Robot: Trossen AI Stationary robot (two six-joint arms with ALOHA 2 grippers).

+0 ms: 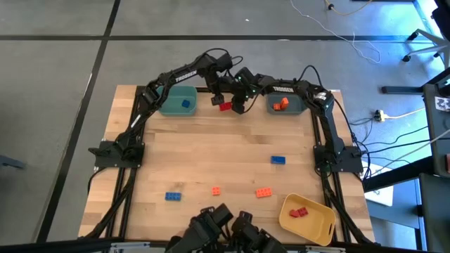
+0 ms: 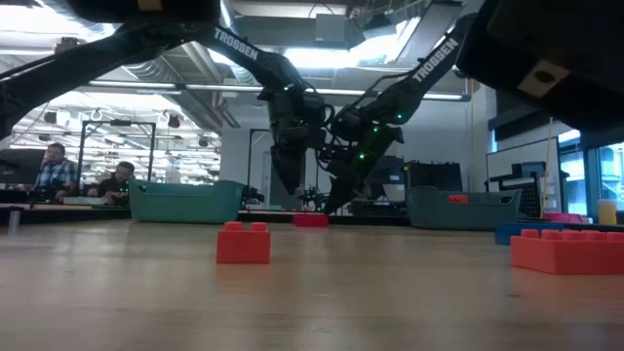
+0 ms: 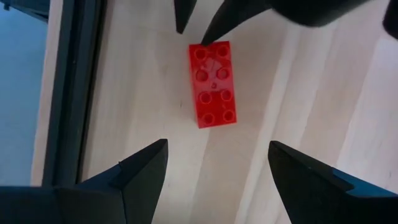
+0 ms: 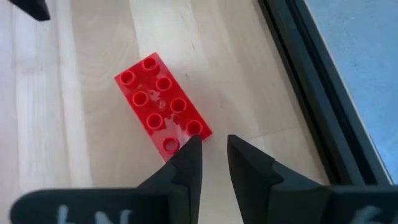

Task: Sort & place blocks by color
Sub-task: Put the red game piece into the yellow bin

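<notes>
A red oblong block point(image 1: 225, 106) lies studs up on the wood near the table's far edge, between the teal bin point(image 1: 179, 100) and the grey-blue bin point(image 1: 285, 104). My left gripper point(image 3: 217, 146) hangs open just above it, pointing steeply down, one finger on either side and clear of it. My right gripper point(image 4: 212, 140) comes in from the right at one short end of the block, with only a narrow gap between its fingers and nothing in that gap. Blue blocks point(image 1: 278, 159) point(image 1: 173, 196) and orange blocks point(image 1: 216, 190) point(image 1: 264, 192) lie on the near half of the table. My right gripper has one fingertip point(image 4: 191, 144) at a corner of the red block's short end point(image 4: 186, 127); the other fingertip stands past the end, off the block. The fingers slant down from the table's right side, roughly along the block. The block lies flat on the table.
The teal bin holds a blue block point(image 1: 185, 104), the grey-blue bin holds orange ones point(image 1: 280, 104), and the yellow bin point(image 1: 316, 223) at the near right holds red ones point(image 1: 299, 212). The table's dark frame rail point(image 4: 311, 93) runs close behind the red block.
</notes>
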